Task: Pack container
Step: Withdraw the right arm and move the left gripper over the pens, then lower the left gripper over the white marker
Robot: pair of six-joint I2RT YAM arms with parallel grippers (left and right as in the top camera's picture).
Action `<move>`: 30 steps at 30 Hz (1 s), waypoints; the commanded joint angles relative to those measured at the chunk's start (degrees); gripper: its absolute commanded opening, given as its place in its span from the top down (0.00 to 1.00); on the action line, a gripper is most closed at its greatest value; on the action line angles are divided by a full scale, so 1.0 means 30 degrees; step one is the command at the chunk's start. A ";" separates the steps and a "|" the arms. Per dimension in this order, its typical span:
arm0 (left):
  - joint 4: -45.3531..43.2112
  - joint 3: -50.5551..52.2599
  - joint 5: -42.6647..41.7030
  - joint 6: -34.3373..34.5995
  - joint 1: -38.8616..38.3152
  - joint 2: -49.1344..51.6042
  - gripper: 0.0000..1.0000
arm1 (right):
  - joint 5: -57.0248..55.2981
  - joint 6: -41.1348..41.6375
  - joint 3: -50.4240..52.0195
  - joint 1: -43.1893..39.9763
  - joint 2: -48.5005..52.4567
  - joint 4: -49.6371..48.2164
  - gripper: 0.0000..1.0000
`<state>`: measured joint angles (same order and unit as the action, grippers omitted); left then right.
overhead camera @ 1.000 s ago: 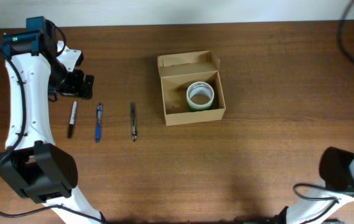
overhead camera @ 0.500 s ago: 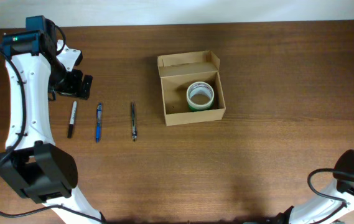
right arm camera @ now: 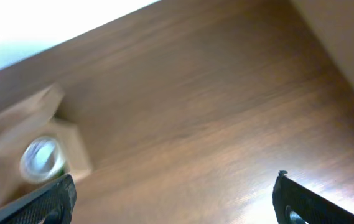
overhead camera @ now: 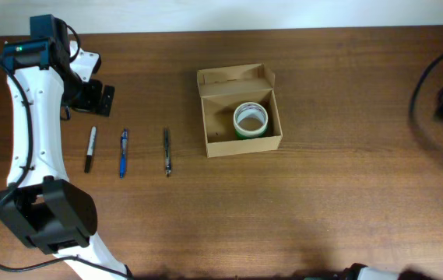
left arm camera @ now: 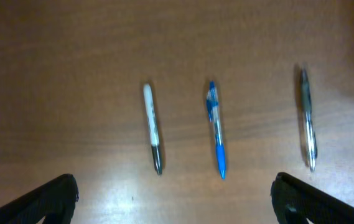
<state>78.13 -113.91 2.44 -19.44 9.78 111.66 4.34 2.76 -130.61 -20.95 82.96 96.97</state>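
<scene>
The container, flap lid open, holds one tape roll lying flat. Left gripper and right gripper: fingers spread wide.

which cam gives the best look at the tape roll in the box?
Overhead: the tape roll sits sharp and unobstructed inside the open container, toward its right side. Right wrist has it small and blurred at lower left. Left wrist shows only pens, no roll.
</scene>
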 commanded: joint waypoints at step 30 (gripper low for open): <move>-0.2739 0.1654 -0.0663 -0.3526 0.0583 -0.4328 0.26 | -0.7337 0.2178 1.0112 0.7876 -0.7453 -0.0758 0.01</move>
<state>69.56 -111.94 1.87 -31.46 11.14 106.04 -16.25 9.02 -100.38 2.04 59.53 95.50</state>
